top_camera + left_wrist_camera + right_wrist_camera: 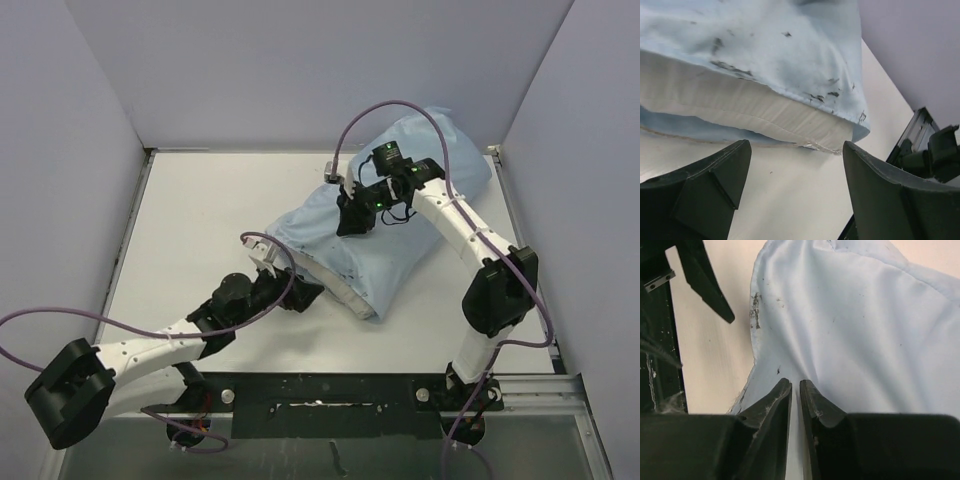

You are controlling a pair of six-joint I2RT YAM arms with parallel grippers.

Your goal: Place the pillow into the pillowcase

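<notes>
Right claw: nearly shut but empty, above the light blue thin wrinkled fabric pillowcase.
Left claw: released, jaws wide, just before the pillowcase's open end.
Off-white plump stuffed pillow: inside pillowcase, edge showing at opening.
White counter: carries both.

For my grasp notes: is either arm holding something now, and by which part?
The right gripper holds nothing, above the pillowcase; the left gripper holds nothing, jaws open.

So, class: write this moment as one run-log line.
left gripper: open, facing open end | right gripper: empty, above pillowcase top | pillow: mostly inside, edge showing
</notes>
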